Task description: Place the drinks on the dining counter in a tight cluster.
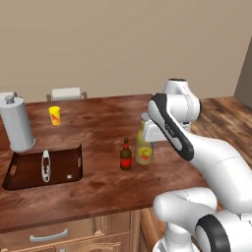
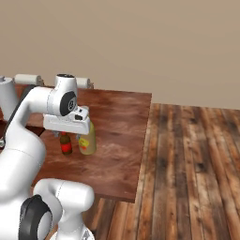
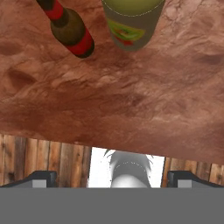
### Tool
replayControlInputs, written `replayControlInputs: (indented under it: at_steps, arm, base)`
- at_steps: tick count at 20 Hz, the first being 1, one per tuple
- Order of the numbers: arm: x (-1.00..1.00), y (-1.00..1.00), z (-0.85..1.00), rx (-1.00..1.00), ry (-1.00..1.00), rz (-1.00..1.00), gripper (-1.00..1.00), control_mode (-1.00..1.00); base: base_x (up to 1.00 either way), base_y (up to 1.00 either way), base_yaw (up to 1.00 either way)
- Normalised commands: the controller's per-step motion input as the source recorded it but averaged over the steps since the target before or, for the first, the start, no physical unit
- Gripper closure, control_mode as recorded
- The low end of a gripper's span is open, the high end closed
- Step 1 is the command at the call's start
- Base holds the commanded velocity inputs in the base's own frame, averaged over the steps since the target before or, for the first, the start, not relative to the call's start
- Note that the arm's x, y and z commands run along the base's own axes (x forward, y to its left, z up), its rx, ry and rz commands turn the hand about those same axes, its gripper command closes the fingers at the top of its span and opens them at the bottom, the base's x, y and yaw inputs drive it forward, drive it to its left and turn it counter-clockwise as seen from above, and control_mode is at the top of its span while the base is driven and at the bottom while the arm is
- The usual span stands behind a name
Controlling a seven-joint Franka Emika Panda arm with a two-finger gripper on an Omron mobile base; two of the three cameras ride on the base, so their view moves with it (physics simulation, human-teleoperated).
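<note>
1. The pincer (image 3: 112,177) stood wide, its two tips far apart at the bottom of the hand view, holding nothing and pointing down at the desk (image 1: 98,187) edge.
2. Just beyond it on the desk stood the dark brown bottle (image 1: 126,155) and the olive-yellow bottle (image 1: 144,147), upright and just beside each other, the brown one to the left in both base views.
3. Left of them lay a dark brown tray, with a grey cylinder (image 1: 16,124) standing at its far rim.
4. Farther back a small yellow cup (image 1: 55,115) stood alone, well apart from the bottles.
</note>
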Motion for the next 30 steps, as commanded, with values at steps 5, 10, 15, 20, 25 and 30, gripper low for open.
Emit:
replayControlInputs:
  at_steps: [5, 10, 15, 20, 25, 30]
  arm:
    - [0.0, 0.0, 0.0, 0.0, 0.0, 0.0, -1.0, -1.0]
    - [0.0, 0.0, 0.0, 0.0, 0.0, 0.0, -1.0, 1.0]
    - [0.0, 0.0, 0.0, 0.0, 0.0, 0.0, -1.0, 1.0]
    - [0.0, 0.0, 0.0, 0.0, 0.0, 0.0, -1.0, 1.0]
    - [0.0, 0.0, 0.0, 0.0, 0.0, 0.0, -1.0, 1.0]
    - [0.0, 0.0, 0.0, 0.0, 0.0, 0.0, -1.0, 1.0]
  base:
    - [0.0, 0.0, 0.0]
    - [-0.03, 0.0, 0.0]
    - [-0.47, 0.03, 0.0]
    - [-0.63, 0.07, 0.12]
    - [-0.47, 0.12, 0.65]
    - [-0.15, 0.08, 0.98]
